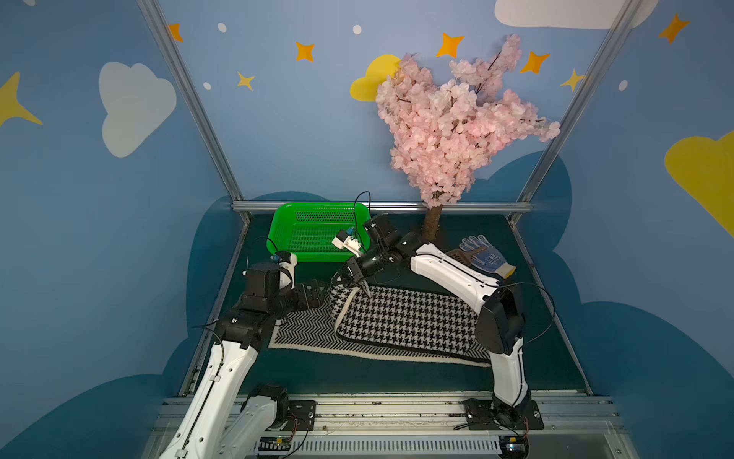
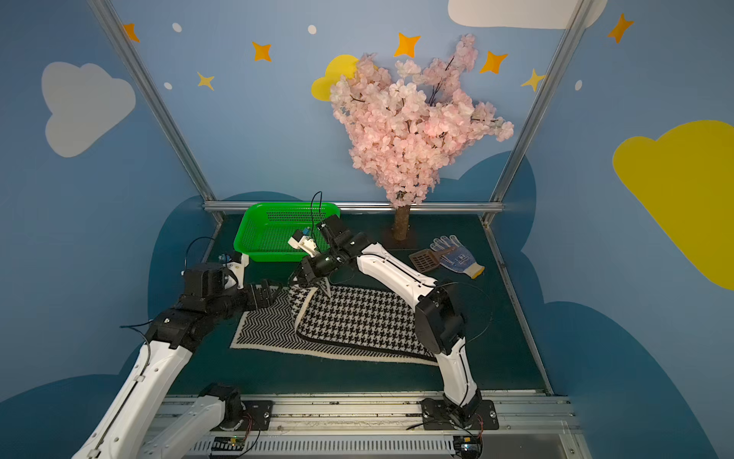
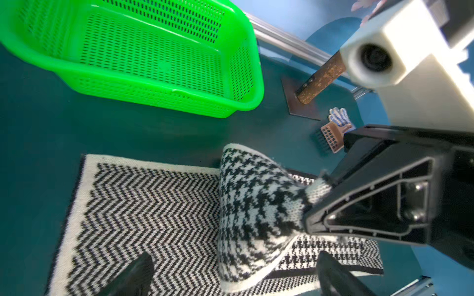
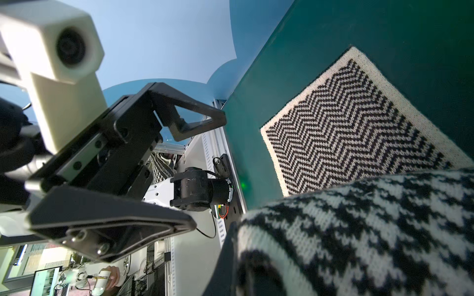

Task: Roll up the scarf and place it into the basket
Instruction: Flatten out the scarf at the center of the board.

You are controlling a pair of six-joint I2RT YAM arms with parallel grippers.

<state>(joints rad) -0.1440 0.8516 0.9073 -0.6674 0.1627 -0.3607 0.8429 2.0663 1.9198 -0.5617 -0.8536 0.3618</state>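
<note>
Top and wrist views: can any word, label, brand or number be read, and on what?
No readable text anywhere.
Blue-dotted white work glove: blue printed patch, too small to read.
Monitor screen in the background, right wrist view: too blurred to read.
Bright green perforated plastic basket, black-and-white knitted scarf: no markings show.
</note>
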